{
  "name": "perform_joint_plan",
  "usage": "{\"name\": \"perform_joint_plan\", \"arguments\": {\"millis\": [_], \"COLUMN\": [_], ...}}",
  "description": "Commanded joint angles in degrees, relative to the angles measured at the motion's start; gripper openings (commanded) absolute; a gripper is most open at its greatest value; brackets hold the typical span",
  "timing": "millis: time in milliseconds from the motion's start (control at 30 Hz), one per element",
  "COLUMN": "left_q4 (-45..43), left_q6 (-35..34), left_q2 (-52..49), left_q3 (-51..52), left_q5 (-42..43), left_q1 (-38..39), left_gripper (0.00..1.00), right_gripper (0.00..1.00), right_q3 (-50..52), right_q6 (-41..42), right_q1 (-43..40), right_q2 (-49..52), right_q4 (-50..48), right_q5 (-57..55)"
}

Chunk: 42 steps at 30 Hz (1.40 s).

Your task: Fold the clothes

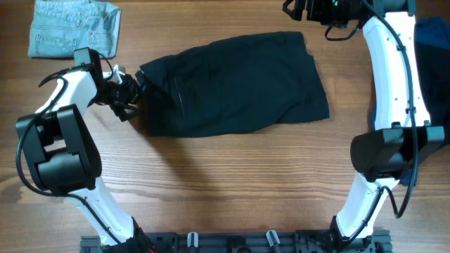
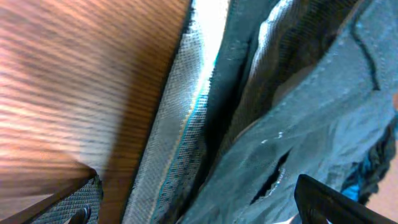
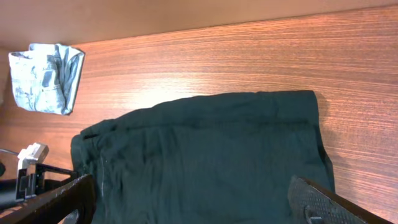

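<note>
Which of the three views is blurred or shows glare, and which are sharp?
Left wrist view: too close to the black shorts, soft and blurred, with a glare stripe on their pale edge. Right wrist view: sharp, with a bright patch on the wooden table. Overhead view: sharp and evenly lit.

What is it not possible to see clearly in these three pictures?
Right claw: overhead, cut off by the top edge.
Blue fabric: overhead, cut by the right edge, partly behind the right arm.
Whether the left claw touches the black shorts: overhead, dark on dark; left wrist view too close and blurred.
</note>
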<state>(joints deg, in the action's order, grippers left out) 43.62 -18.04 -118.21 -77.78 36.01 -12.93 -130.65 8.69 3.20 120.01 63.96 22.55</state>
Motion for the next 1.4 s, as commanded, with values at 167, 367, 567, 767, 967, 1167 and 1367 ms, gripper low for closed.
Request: {"name": "perform_joint_plan", "arguments": {"millis": [167, 367, 567, 767, 967, 1167, 1367], "left_q4": [-2.60, -3.19, -3.85, -4.28, -4.00, -1.66, 5.79], "left_q6": [6.21, 7.43, 7.41, 7.39, 7.32, 7.10, 7.19], "left_q2": [-7.69, -9.84, -11.69, -11.98, -11.98, -11.61, -8.22], "left_q3": [0.96, 0.96, 0.96, 0.96, 0.96, 0.72, -2.40], "left_q5": [0.63, 0.63, 1.66, 1.92, 1.92, 0.57, -7.23], "left_q1": [0.46, 0.63, 1.88, 3.08, 2.86, 0.42, -4.13], "left_gripper": [0.99, 0.94, 0.73, 0.38, 0.08, 0.04, 0.04], "right_gripper": [1.00, 1.00, 1.00, 1.00, 1.00, 1.00, 1.00], "right_q3": [-0.42, -0.42, -0.42, -0.42, -0.42, -0.42, -0.42], "right_q6": [-1.14, -1.09, -1.07, -1.09, -1.07, -1.09, -1.25], "right_q1": [-0.17, -0.17, -0.17, -0.17, -0.17, -0.17, -0.17], "right_q2": [0.31, 0.31, 0.31, 0.31, 0.31, 0.31, 0.31], "right_q4": [-0.50, -0.52, -0.52, -0.52, -0.52, -0.50, -0.52], "right_q5": [1.53, 1.64, 3.06, 3.04, 3.04, 3.02, 2.78]}}
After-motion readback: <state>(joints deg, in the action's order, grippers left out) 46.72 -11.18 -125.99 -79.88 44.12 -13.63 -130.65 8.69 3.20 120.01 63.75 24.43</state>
